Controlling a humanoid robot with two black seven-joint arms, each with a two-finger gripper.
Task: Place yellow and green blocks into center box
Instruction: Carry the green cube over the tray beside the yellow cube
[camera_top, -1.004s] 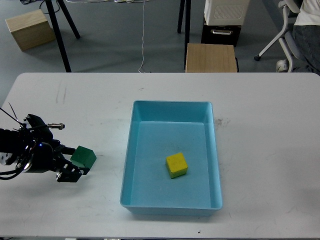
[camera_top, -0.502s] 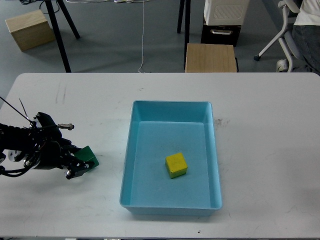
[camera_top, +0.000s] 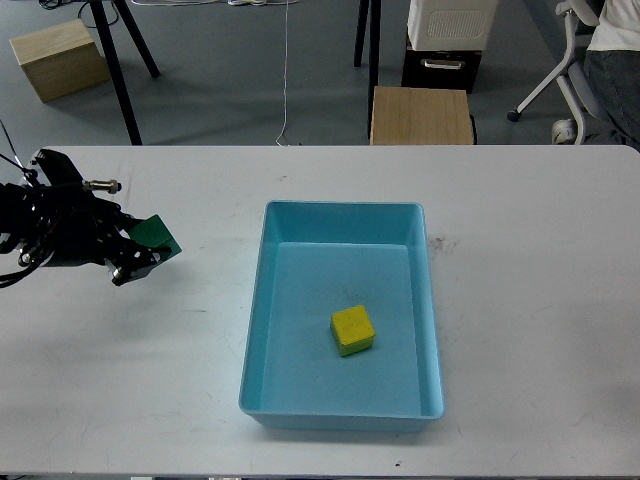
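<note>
Grey floor behind, with a plain wooden box (camera_top: 60, 57) at far left and a white tabletop (camera_top: 540, 300) in front. At the left edge, black left two-finger gripper (camera_top: 140, 255) pinching a small green cube (camera_top: 155, 235), held apart from the open light-blue plastic tray (camera_top: 343, 412). Inside the tray, a yellow cube (camera_top: 353, 330) resting on its floor, slightly right of middle
</note>
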